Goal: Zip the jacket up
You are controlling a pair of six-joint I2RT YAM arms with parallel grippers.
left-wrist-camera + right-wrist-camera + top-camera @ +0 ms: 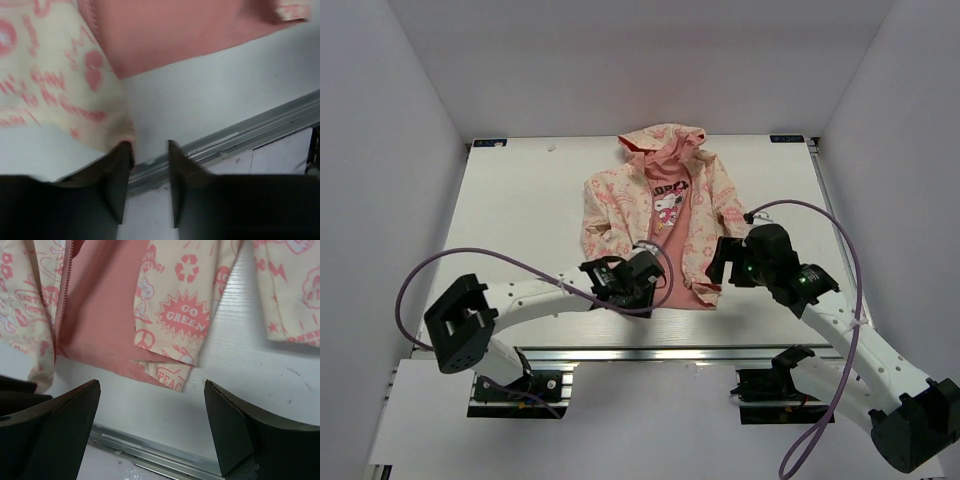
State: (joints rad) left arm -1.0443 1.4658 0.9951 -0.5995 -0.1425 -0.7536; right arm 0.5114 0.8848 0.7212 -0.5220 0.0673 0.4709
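Observation:
The jacket (610, 205) lies flat in the middle of the table with its hood away from me. Its front is open and shows pink lining (100, 315). The pink zipper strip (64, 295) runs down the edge of one front panel. My left gripper (645, 275) sits at the lower hem of that panel. In the left wrist view its jaws (150, 144) stand a little apart with nothing between them. The left fingertip (125, 150) touches the hem corner (117, 135). My right gripper (720, 262) hovers wide open (151, 382) just beside the other panel's lower end, holding nothing.
An aluminium rail (650, 353) runs along the table's near edge, just below both grippers (150, 450). White walls enclose the table on three sides. Purple cables (520, 262) loop over each arm.

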